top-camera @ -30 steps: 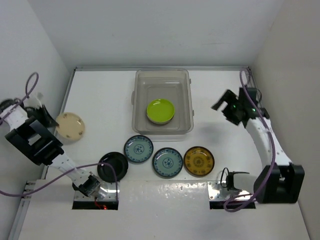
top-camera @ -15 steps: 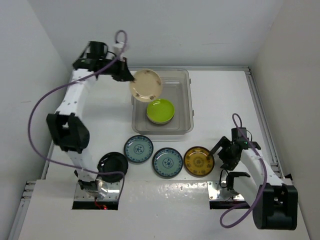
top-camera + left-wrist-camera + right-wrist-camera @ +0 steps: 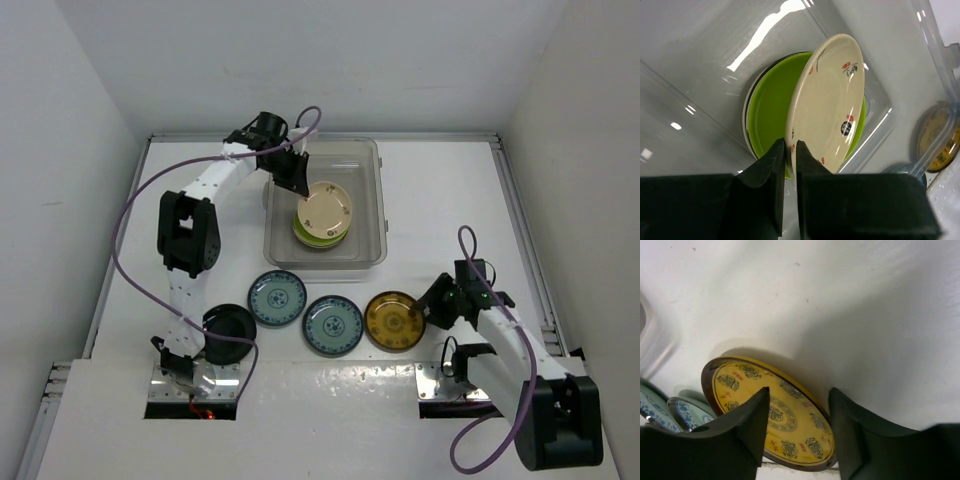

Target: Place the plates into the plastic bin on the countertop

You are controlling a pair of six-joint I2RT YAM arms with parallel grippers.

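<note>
— Left tool (image 3: 790, 146), what have you got?
— I see it clamped on the rim of the cream plate (image 3: 832, 100), which is glossy with a dark spot and small red marks on its face. The plate is tilted inside the plastic bin (image 3: 325, 146), over the lime green plate (image 3: 767, 107) on the bin's floor.
— And the right tool (image 3: 799, 399)?
— Fingers spread, low over the amber plate (image 3: 740, 382), which is yellow with dark motifs and a brown rim. It lies on the table (image 3: 450, 210) in a row with two blue-green plates (image 3: 277, 298) and the black plate (image 3: 226, 335).
</note>
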